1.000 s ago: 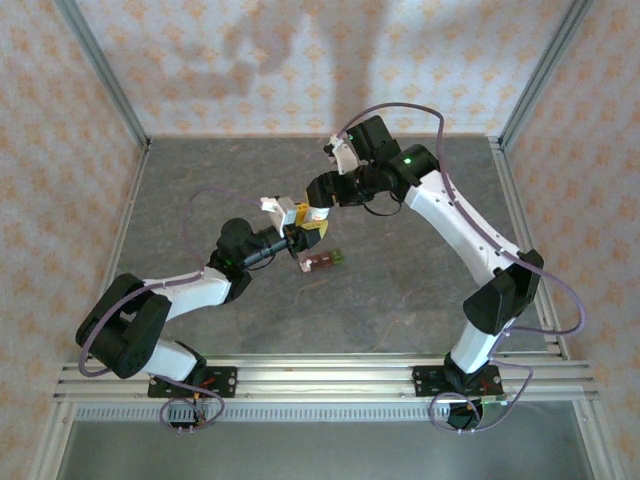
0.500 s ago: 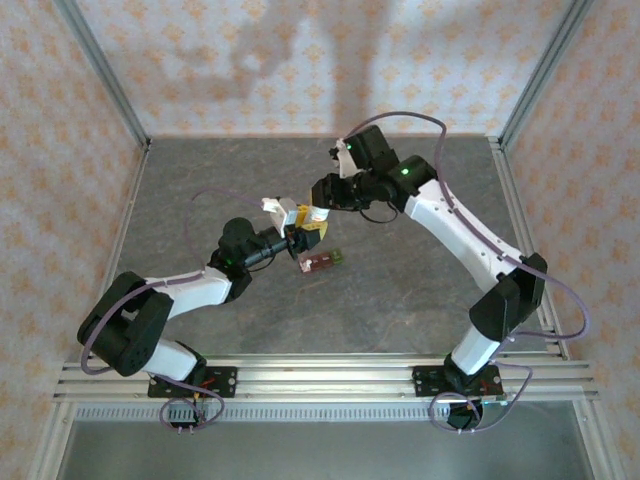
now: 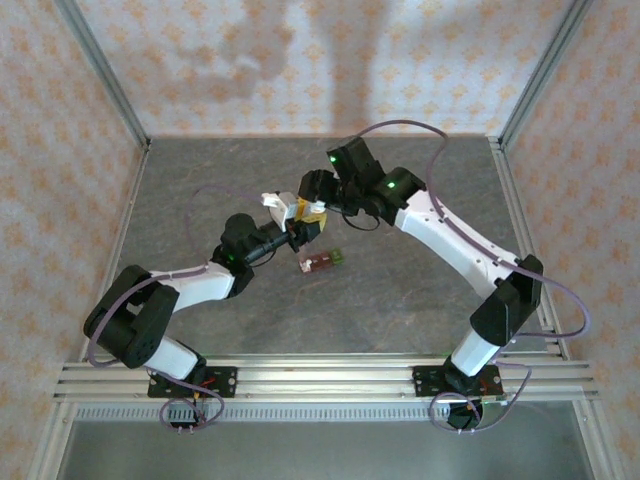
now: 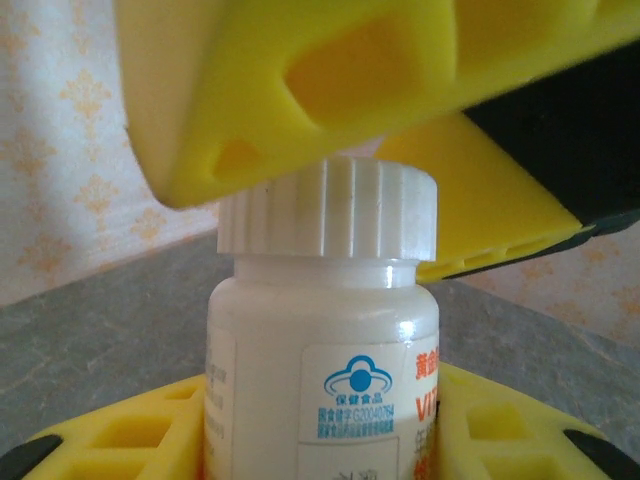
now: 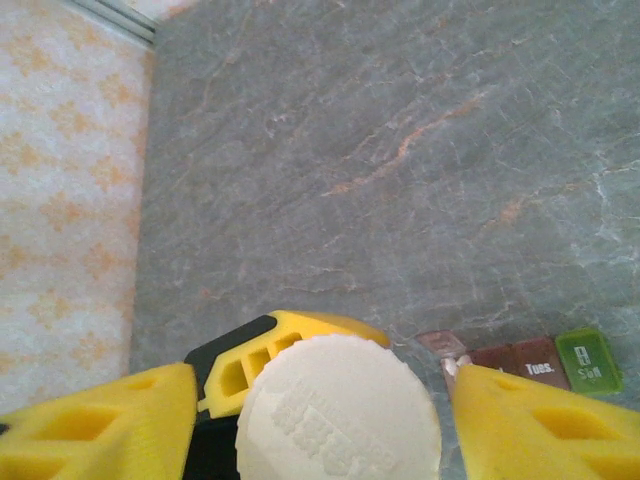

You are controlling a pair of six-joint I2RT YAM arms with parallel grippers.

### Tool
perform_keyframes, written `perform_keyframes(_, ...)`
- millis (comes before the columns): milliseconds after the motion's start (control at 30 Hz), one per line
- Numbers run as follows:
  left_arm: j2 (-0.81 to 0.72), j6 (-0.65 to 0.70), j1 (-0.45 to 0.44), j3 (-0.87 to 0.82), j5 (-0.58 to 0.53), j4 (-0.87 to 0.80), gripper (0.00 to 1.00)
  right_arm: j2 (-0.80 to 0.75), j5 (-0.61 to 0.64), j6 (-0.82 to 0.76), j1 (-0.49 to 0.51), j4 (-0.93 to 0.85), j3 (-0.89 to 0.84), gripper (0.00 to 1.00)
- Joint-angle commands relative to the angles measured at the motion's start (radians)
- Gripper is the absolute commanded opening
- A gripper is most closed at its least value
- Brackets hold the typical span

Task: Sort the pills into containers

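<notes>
My left gripper (image 4: 320,425) is shut on a white pill bottle (image 4: 320,340) and holds it upright above the table. The bottle's ribbed white cap (image 5: 340,415) sits between the yellow fingers (image 5: 110,420) of my right gripper (image 5: 325,400), which stands open around it with a gap on each side. From above, the right gripper (image 3: 312,205) meets the left gripper (image 3: 298,232) over the table's middle. The containers (image 5: 530,360), a reddish-brown strip with a green end, lie on the table just in front of the bottle (image 3: 322,262). The pills are hidden.
The grey stone-patterned tabletop (image 3: 420,280) is bounded by patterned walls with metal rails (image 3: 120,100) at the left, right and back. One left finger (image 5: 270,345) shows beside the cap.
My right gripper has turned and opened a little wider around the bottle's cap. The left arm and the bottle have kept still.
</notes>
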Motion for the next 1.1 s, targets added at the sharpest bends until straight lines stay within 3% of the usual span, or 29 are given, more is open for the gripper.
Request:
perform_keyframes(0, 0.011, 0.001, 0.017, 0.031, 0.001, 0.082, 0.00, -0.068, -0.037, -0.055, -0.041, 0.000, 0.032, 0.76)
perform_keyframes(100, 0.014, -0.006, 0.028, 0.036, 0.033, 0.086, 0.00, -0.084, -0.107, -0.140, -0.063, -0.030, 0.055, 0.81)
perform_keyframes(367, 0.020, -0.048, 0.059, 0.057, 0.129, 0.086, 0.00, -0.017, -0.185, -0.413, -0.096, -0.166, 0.167, 0.80)
perform_keyframes(733, 0.021, -0.078, 0.068, 0.080, 0.174, 0.078, 0.00, 0.118, -0.266, -0.438, -0.098, -0.226, 0.284, 0.72)
perform_keyframes(900, 0.021, -0.081, 0.071, 0.077, 0.177, 0.078, 0.00, 0.120, -0.270, -0.430, -0.098, -0.216, 0.270, 0.64)
perform_keyframes(1067, 0.025, -0.088, 0.071, 0.074, 0.175, 0.085, 0.00, 0.118, -0.278, -0.418, -0.098, -0.209, 0.254, 0.49)
